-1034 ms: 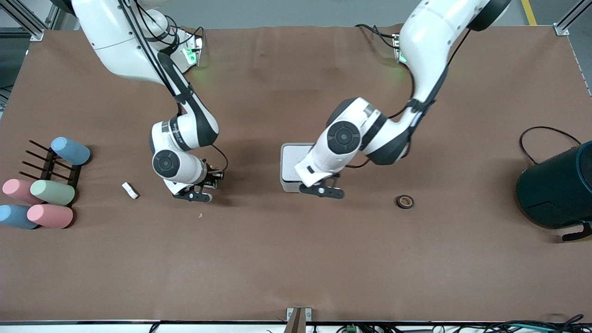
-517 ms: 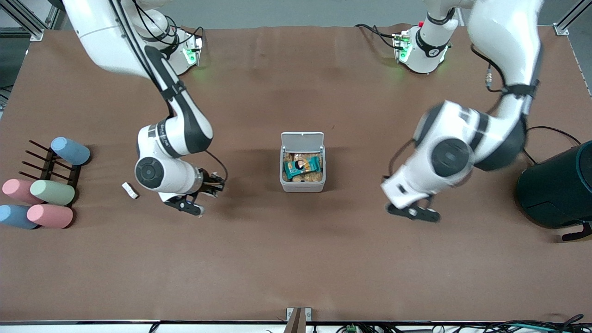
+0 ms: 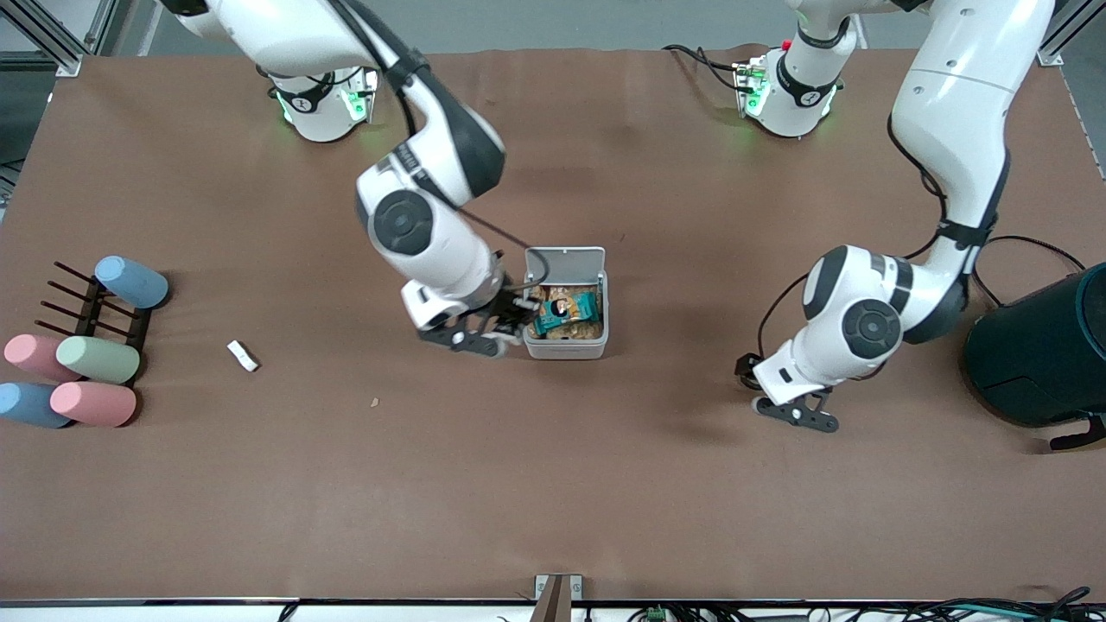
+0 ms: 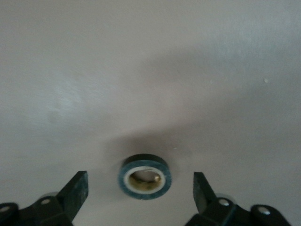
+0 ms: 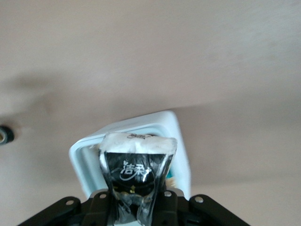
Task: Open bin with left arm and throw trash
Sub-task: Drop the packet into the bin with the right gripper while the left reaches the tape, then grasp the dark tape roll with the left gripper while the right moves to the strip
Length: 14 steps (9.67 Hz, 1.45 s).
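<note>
Front view. My right gripper (image 3: pixel 510 321) hangs over the edge of the bin (image 3: pixel 565 349) on the side toward my right arm's end of the table; the bin's lid (image 3: pixel 566 260) stands raised and packets lie inside. My left gripper (image 3: pixel 782 399) is low over the brown table (image 3: pixel 553 484), between the bin and the dark teal cylinder (image 3: pixel 1041 354). The white folded scrap (image 3: pixel 243 355) lies near the rack of pastel cylinders (image 3: pixel 73 371).

Left wrist view. My left fingers (image 4: pixel 75 190) are spread wide and hold nothing; the black tape ring (image 4: pixel 145 170) lies flat on the table between them, untouched.

Right wrist view. My right fingers are closed on the small black tissue pack (image 5: pixel 136 172), which hangs just above the open bin (image 5: pixel 181 141). The tape ring (image 5: pixel 5 134) shows farther off.
</note>
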### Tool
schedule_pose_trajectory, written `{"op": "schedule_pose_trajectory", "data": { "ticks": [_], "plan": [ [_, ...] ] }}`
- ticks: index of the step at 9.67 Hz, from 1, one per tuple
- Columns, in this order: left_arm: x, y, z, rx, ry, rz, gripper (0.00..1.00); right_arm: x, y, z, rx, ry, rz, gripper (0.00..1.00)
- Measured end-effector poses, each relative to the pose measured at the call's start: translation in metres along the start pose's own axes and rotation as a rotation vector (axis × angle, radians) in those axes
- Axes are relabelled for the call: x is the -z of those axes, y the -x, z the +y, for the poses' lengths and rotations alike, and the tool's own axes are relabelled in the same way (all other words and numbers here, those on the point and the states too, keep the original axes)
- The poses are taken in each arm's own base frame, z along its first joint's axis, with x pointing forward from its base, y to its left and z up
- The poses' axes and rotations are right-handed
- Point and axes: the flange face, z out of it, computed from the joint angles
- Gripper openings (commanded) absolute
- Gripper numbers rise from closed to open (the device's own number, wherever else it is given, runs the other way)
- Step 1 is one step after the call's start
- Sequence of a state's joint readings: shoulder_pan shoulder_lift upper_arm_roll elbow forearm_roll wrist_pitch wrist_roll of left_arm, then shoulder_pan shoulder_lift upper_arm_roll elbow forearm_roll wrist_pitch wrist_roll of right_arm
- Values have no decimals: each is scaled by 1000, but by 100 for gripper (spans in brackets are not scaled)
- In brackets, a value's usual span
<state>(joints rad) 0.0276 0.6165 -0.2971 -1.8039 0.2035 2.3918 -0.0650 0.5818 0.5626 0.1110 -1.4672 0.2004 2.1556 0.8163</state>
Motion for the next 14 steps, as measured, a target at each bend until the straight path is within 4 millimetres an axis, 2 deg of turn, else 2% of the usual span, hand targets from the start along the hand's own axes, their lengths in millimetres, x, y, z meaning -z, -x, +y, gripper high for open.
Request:
{"op": "schedule_pose_trajectory", "data": {
  "ticks": [1, 3, 4, 5, 6, 7, 8, 9, 10, 11, 12, 13, 14],
  "plan": [
    [-13, 10, 3, 0, 7, 8, 100, -22, 16, -10, 29, 15, -13, 10],
    [-30, 24, 4, 0, 17, 15, 99, -65, 32, -16, 66, 60, -30, 76],
    [-33, 27, 2, 3, 19, 19, 78, -76, 35, -16, 72, 70, -38, 85],
    [-34, 28, -2, 9, 20, 29, 43, -79, 35, -16, 72, 74, -41, 99],
    [-36, 30, -6, 13, 22, 36, 15, -76, 31, -15, 67, 71, -34, 99],
    [-36, 30, -9, 6, 18, 39, 0, -67, 21, -13, 55, 61, -18, 99],
    [-34, 30, -8, -19, 3, 46, 0, -52, 3, -8, 34, 44, 4, 99],
    [-30, 28, -7, -42, -12, 57, 0, -28, -15, 3, 5, 47, 9, 99],
    [-22, 24, -4, -52, -19, 74, 0, 2, -35, 27, -40, 87, -21, 99],
    [-1, 14, 6, -50, -21, 89, 0, 30, -59, 63, -94, 125, -54, 99],
    [33, 2, 34, -26, -15, 80, 0, 42, -84, 107, -107, 151, -70, 99],
    [70, -7, 76, 12, -4, 67, 0, 39, -106, 164, -68, 181, -96, 99],
    [102, -11, 124, 63, 11, 62, 0, 33, -126, 234, -8, 205, -118, 99]
  ]
}}
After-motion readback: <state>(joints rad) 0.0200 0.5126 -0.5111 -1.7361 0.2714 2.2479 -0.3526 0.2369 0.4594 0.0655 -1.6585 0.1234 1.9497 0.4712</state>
